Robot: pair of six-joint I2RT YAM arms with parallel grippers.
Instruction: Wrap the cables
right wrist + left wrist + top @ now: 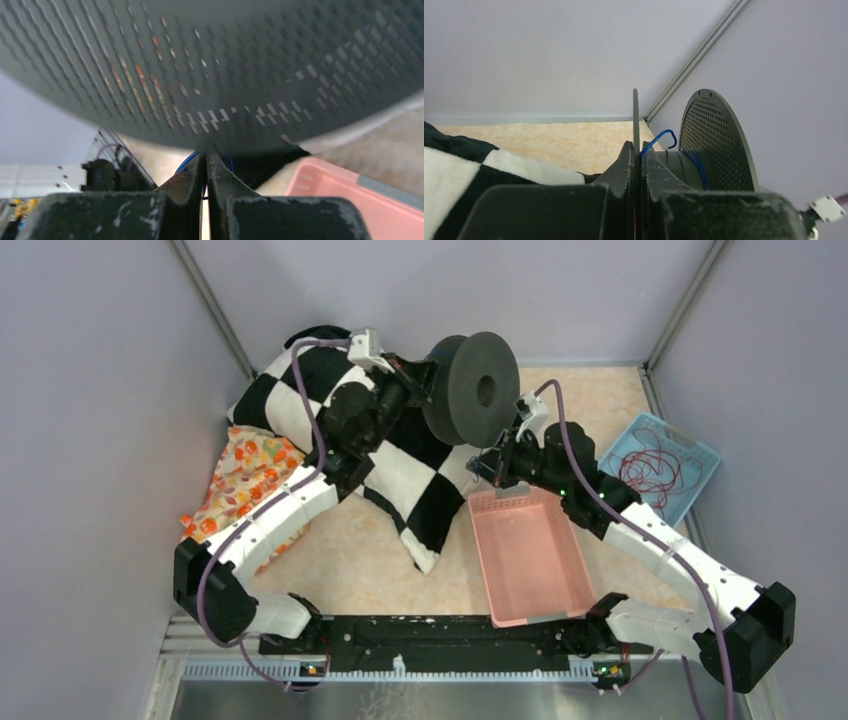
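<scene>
Left pincer point(638, 150) grips spool point(719, 140); right pincer point(206, 158) pinches cable point(186, 161)

Pale lilac walls point(90, 440) with grey corner strips point(210, 305) enclose a beige marbled tabletop point(360, 560).

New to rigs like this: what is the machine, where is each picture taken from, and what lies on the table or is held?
Two robot arms stand at the near edge of a table. One picture looks down from above; the others come from wrist cameras. The left arm has its jaws shut on a flange of the dark grey perforated spool. The right arm has its jaws shut under it, apparently pinching the thin blue cable on its hub. On the table lie a black-and-white checked cloth, an orange patterned cloth, a pink tray and a blue basket holding red wire.
</scene>
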